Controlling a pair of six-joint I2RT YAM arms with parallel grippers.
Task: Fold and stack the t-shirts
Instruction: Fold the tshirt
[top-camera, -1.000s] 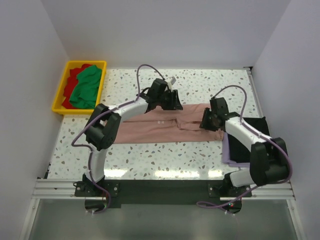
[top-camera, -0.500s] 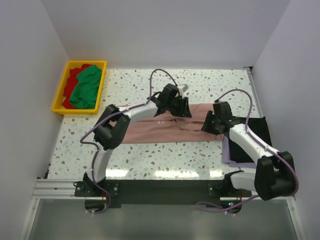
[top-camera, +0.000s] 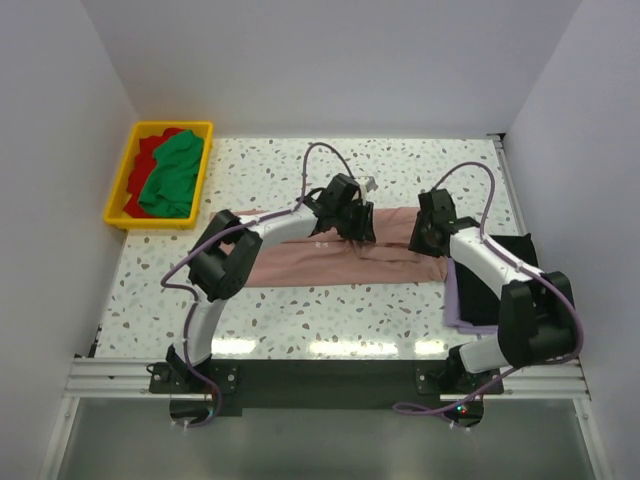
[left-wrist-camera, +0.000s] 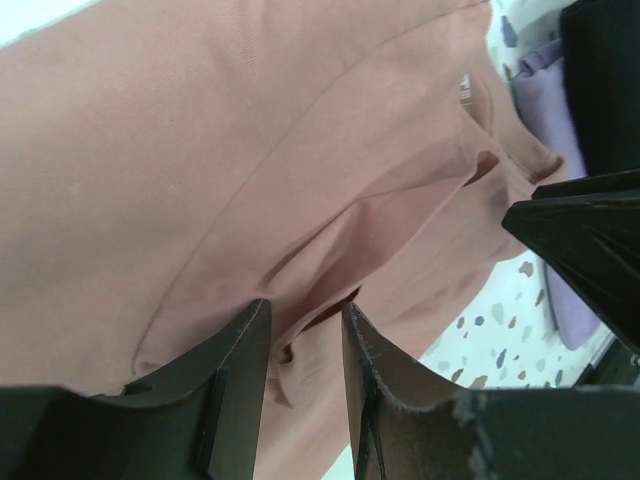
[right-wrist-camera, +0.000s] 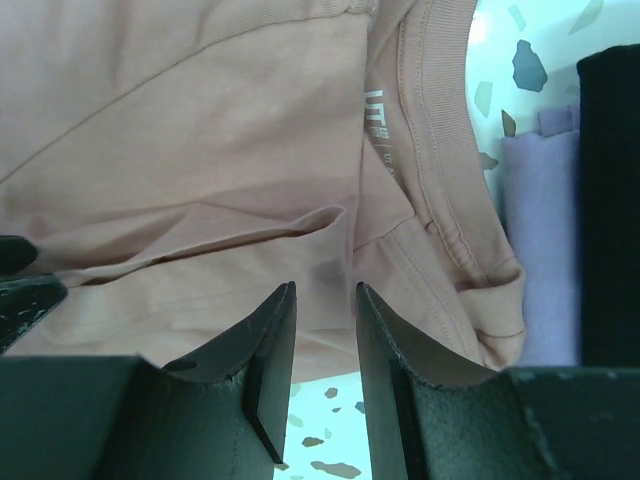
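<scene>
Mid-fold on the dusty-pink t-shirt (top-camera: 300, 262), laid in a long band across the middle of the table (top-camera: 300, 310) with the collar (right-wrist-camera: 440, 130) toward the right. Poised with the left gripper (left-wrist-camera: 303, 310) low over a raised crease in the shirt's body, with jaws part-way open and no cloth visibly pinched between them. Much the same with the right gripper (right-wrist-camera: 325, 290) just short of the neck label (right-wrist-camera: 378, 110), with a narrow gap between the fingers and a pleat in the fabric and the speckled table showing through it. Looks like the start of the crosswise fold. Next, probably: settle both sets of fingers onto the same layer, close on it, then lift and carry together so the band doubles over squarely rather than dragging. Worth watching the loose pleat under both wrists, likely to bunch if caught unevenly. To the right, touching the pink collar end, a black t-shirt (top-camera: 510, 260) on a lavender t-shirt (top-camera: 455, 305) - apparently the stack, and little room to swing there. Far left, well apart, a yellow bin (top-camera: 118, 190) with a green t-shirt (top-camera: 172, 175) over a red t-shirt (top-camera: 150, 145), not yet folded.
</scene>
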